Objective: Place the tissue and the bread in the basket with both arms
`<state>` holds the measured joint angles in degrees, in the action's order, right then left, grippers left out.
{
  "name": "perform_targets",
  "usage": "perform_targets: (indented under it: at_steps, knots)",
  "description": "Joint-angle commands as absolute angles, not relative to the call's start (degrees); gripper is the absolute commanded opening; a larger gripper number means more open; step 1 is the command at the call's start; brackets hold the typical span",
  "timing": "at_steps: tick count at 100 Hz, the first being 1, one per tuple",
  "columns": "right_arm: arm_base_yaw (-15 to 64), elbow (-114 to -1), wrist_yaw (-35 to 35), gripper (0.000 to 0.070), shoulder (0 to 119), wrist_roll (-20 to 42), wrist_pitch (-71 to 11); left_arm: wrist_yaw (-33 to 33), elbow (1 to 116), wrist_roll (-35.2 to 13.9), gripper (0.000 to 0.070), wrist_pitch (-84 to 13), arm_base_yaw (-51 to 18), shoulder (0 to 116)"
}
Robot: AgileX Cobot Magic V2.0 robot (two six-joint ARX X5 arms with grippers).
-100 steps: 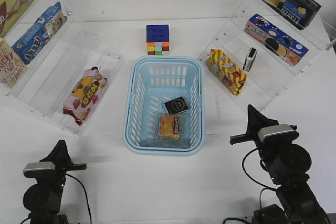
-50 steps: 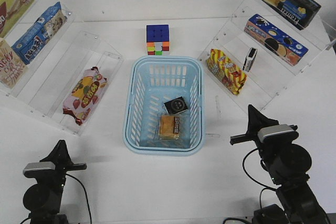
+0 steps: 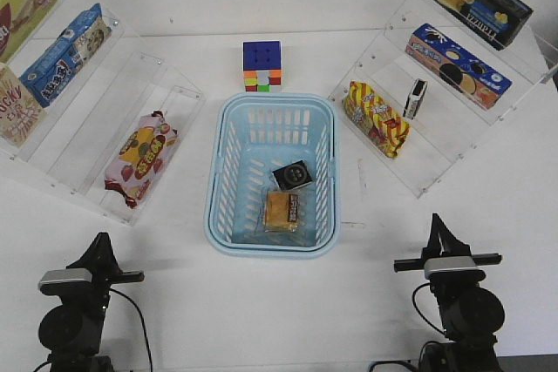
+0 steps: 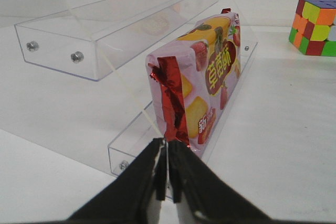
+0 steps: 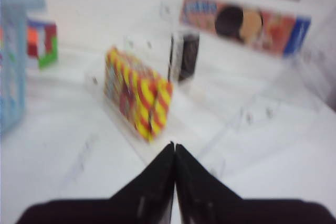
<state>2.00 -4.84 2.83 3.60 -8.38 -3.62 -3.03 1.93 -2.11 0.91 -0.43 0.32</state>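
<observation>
The light blue basket (image 3: 225, 182) stands in the middle of the table. The black tissue packet (image 3: 293, 174) and the wrapped tan bread (image 3: 283, 213) lie inside it, at its near right. My left gripper (image 3: 100, 241) is shut and empty near the front left; in the left wrist view (image 4: 168, 145) it points at a red-pink snack bag (image 4: 202, 85). My right gripper (image 3: 438, 222) is shut and empty near the front right; in the blurred right wrist view (image 5: 174, 146) it points at a yellow-red snack bag (image 5: 136, 98). The basket's edge (image 5: 11, 56) shows in that view.
Clear stepped shelves stand at the left (image 3: 131, 128) and at the right (image 3: 436, 137) with snack boxes and bags. A small black packet (image 3: 418, 98) stands on the right shelf. A colour cube (image 3: 262, 66) sits behind the basket.
My right arm has drawn back toward the front edge and turned to face straight ahead. The left arm, the basket and its contents have not moved.
</observation>
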Motion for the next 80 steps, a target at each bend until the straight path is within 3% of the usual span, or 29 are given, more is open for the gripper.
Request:
perform_targets:
  at_steps: [1,19,80]
  knots:
    - [1.15,-2.68,2.83,0.0,0.64,-8.78,-3.14,-2.98,0.8,-2.22,0.0001,1.76,-0.38,0.23]
    - [-0.01,-0.69,2.9,0.0,0.14,-5.3,-7.27,-3.01,0.8,-2.22,0.0001,1.87,-0.38,0.27]
    - [-0.01,-0.71,3.03,0.0,0.08,-5.82,-5.61,-3.01,0.82,-2.22,0.0001,1.76,-0.38,0.27]
